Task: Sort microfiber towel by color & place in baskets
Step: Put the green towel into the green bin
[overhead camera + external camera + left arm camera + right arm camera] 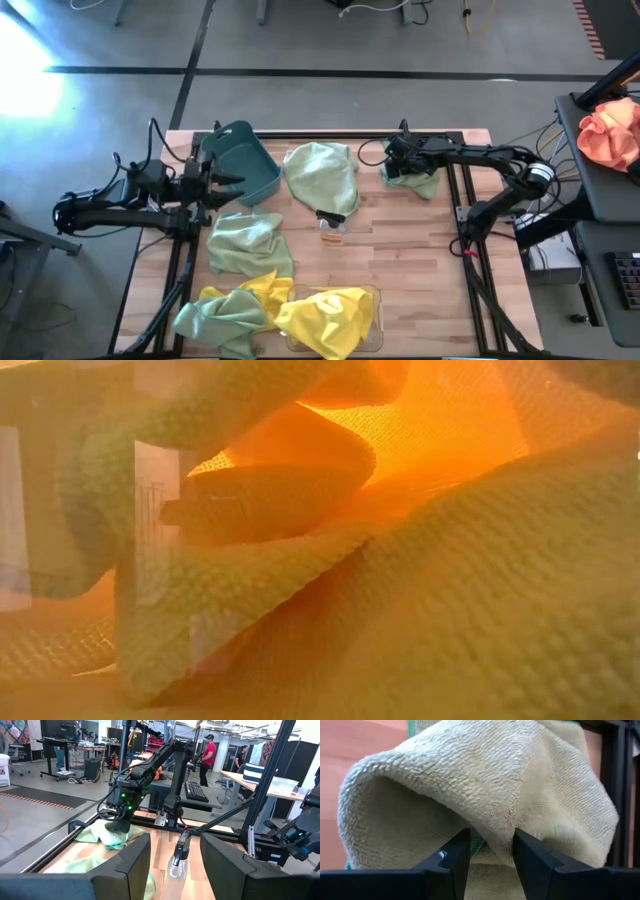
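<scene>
A pale green towel lies bunched on the table's far right. My right gripper points steeply down onto it, fingers apart with a fold of it between them. More towels lie flat: a green one at the far middle, a green one at left, and green and yellow ones near the front edge. A yellow towel fills the clear basket. My left gripper hovers level and open beside the teal basket. My right gripper comes at the green towel from above, slanting down, at a raised fold of the bunched cloth. The fold bulges between the parted fingertips and brushes their inner sides. The towel rests on the table, slack.
A small amber-and-black object lies at the table's middle. An orange-pink cloth sits on a stand off the table's right. Yellow and green cloth blocks the low view. People stand in the room beyond the table.
</scene>
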`<move>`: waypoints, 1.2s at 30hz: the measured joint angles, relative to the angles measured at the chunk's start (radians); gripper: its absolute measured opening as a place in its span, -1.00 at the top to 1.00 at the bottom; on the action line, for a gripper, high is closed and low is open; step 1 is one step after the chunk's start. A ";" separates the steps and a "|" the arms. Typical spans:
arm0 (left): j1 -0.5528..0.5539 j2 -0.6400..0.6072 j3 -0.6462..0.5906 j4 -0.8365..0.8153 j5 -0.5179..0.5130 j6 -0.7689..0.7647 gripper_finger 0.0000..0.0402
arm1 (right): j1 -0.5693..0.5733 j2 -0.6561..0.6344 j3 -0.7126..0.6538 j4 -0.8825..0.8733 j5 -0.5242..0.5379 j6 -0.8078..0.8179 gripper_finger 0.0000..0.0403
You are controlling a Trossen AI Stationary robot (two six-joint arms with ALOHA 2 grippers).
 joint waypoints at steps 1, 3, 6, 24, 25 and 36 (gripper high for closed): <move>0.000 0.000 0.000 0.000 0.000 -0.005 0.22 | 0.000 0.003 0.000 0.000 0.000 0.000 0.32; 0.000 0.000 0.000 0.000 0.002 -0.012 0.22 | 0.000 0.015 0.000 0.003 0.001 0.000 0.32; 0.000 0.001 0.000 0.000 0.002 -0.018 0.22 | 0.000 0.048 -0.001 0.008 0.001 -0.002 0.32; 0.000 0.002 0.000 -0.001 0.001 -0.045 0.22 | 0.023 0.229 -0.001 0.046 -0.044 0.001 0.34; 0.000 0.002 0.000 -0.001 0.001 -0.045 0.22 | 0.023 0.225 -0.001 0.050 -0.046 0.001 0.36; 0.000 0.002 0.000 -0.001 0.001 -0.045 0.22 | 0.024 0.151 -0.005 0.073 -0.064 0.000 0.85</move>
